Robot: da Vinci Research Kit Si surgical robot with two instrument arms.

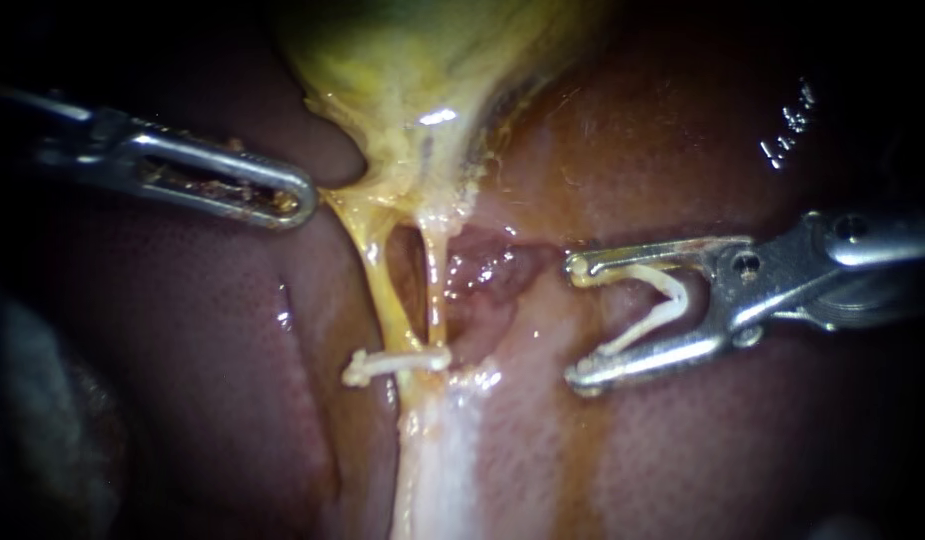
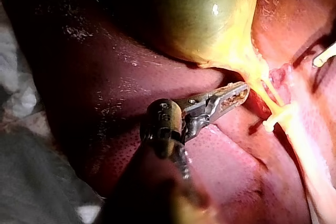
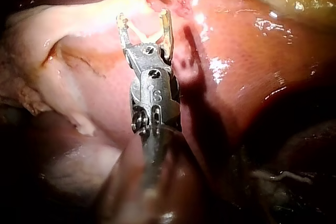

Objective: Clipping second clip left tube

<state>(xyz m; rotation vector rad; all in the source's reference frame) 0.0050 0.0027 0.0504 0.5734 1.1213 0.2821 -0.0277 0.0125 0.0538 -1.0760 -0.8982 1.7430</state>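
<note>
1. The gallbladder (image 1: 412, 80) hangs yellow-green at the top of the endoscope view, with dark red liver (image 1: 232, 330) on both sides.
2. Two thin tubes run down from its neck, side by side. The left tube (image 1: 382, 280) is yellow and slanted. The right tube (image 1: 435, 290) is paler, and a narrow dark slit separates them.
3. A white set clip (image 1: 397, 362) lies crosswise where the tubes converge. Above it, the left tube is bare up to the neck.
4. The left instrument (image 1: 297, 195) comes in from the left. Its jaws are pressed together on the gallbladder's neck edge, which is tented toward them.
5. The right instrument (image 1: 579, 320) has its jaws spread wide, and both cradle a V-shaped loaded clip (image 1: 672, 295). Its tips stand apart from the tubes, with pink raw tissue (image 1: 482, 270) between.
</note>
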